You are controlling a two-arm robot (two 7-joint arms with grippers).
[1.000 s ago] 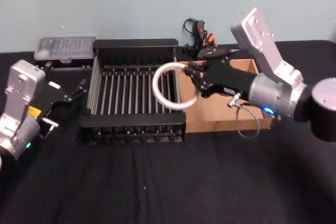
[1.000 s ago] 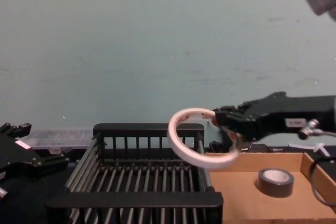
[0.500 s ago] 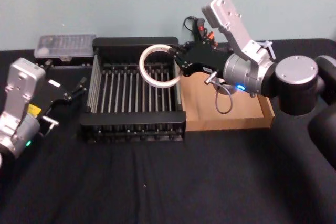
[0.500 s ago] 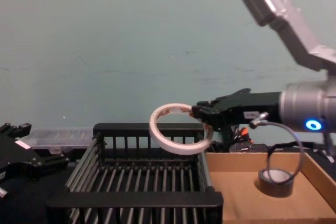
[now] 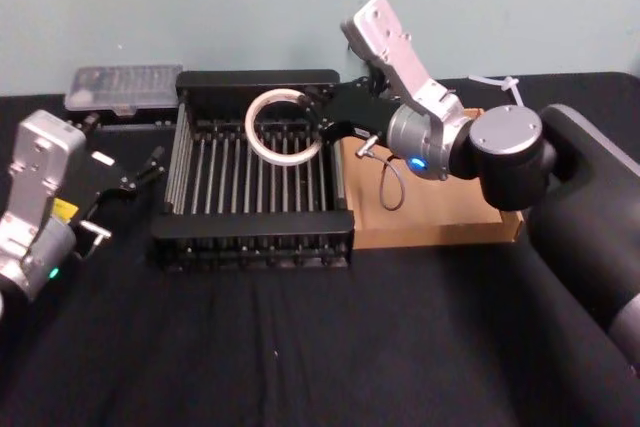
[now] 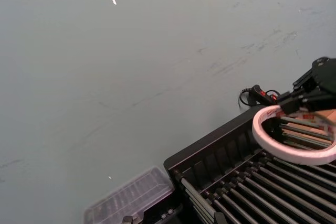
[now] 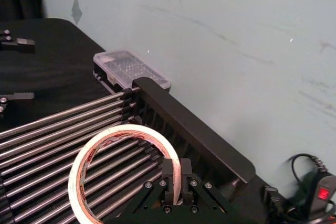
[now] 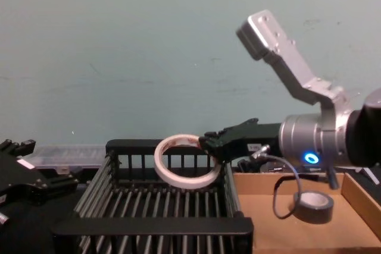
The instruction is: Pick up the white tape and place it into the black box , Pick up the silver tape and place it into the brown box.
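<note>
My right gripper point(image 5: 322, 128) is shut on the rim of the white tape point(image 5: 251, 133), a thin cream ring held tilted just above the bars of the black box point(image 5: 255, 80), near its back right. The chest view has the ring point(image 8: 184, 181) level with the crate's back rim point(image 8: 166, 145). The right wrist view shows the gripper point(image 7: 176, 174) pinching the ring point(image 7: 79, 182), with reddish print inside. The silver tape point(image 8: 312, 206) lies in the brown box point(image 8: 280, 230). My left gripper point(image 5: 150, 169) rests open left of the crate.
A clear plastic case point(image 5: 123, 87) sits behind the crate's left corner. A black tool with a red switch point(image 7: 321, 192) and cables lies behind the boxes. A cable loop hangs from my right wrist point(image 8: 286, 188). Black cloth covers the table front point(image 5: 300, 347).
My right gripper has carried the white tape leftwards from the brown box's edge to over the black box, and lower. The left arm has stayed put.
</note>
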